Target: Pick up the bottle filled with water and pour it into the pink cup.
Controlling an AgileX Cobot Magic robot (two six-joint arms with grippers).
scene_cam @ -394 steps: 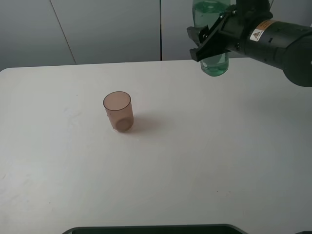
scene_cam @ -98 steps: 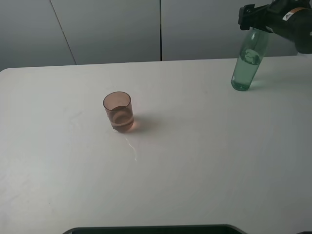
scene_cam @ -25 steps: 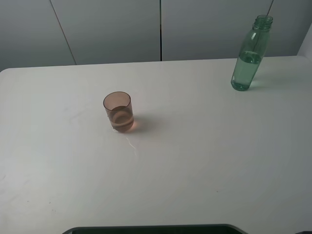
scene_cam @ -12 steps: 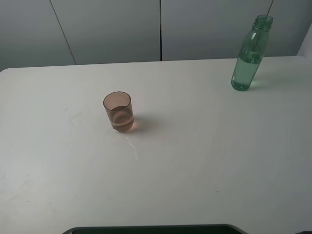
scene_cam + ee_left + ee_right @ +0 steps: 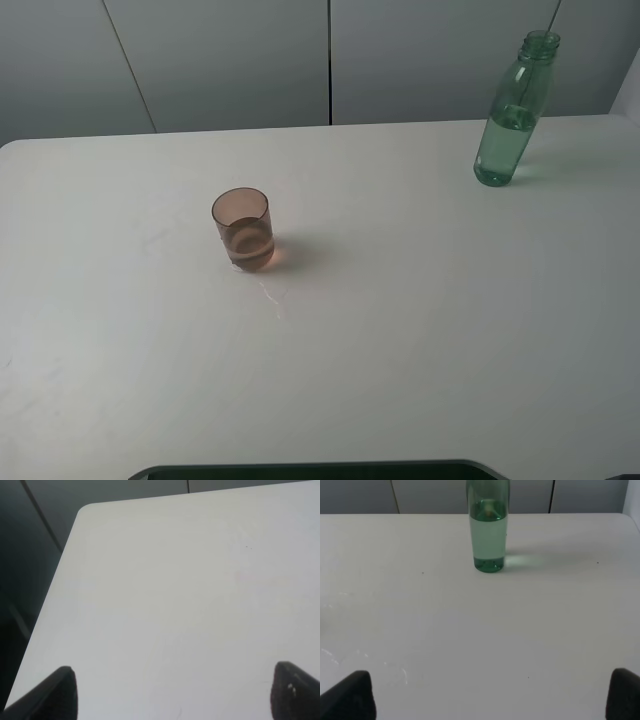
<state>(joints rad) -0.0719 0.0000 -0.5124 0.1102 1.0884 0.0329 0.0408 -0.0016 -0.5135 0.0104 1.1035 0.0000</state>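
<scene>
All I can see of my left pincer (image 5: 172, 695) is two matte black, rounded fingertips (image 5: 60, 690). My right pincer (image 5: 490, 695) shows the same: two dark, blunt tips (image 5: 350, 695), plain, no markings or cables visible.

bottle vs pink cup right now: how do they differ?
The bottle is tall, slim and green-tinted with a narrow neck; the pink cup is short, straight-sided and brownish-pink. The bottle stands at the table's far right corner, the cup left of centre. Both are upright, see-through, open-topped, partly filled, and ungripped.
</scene>
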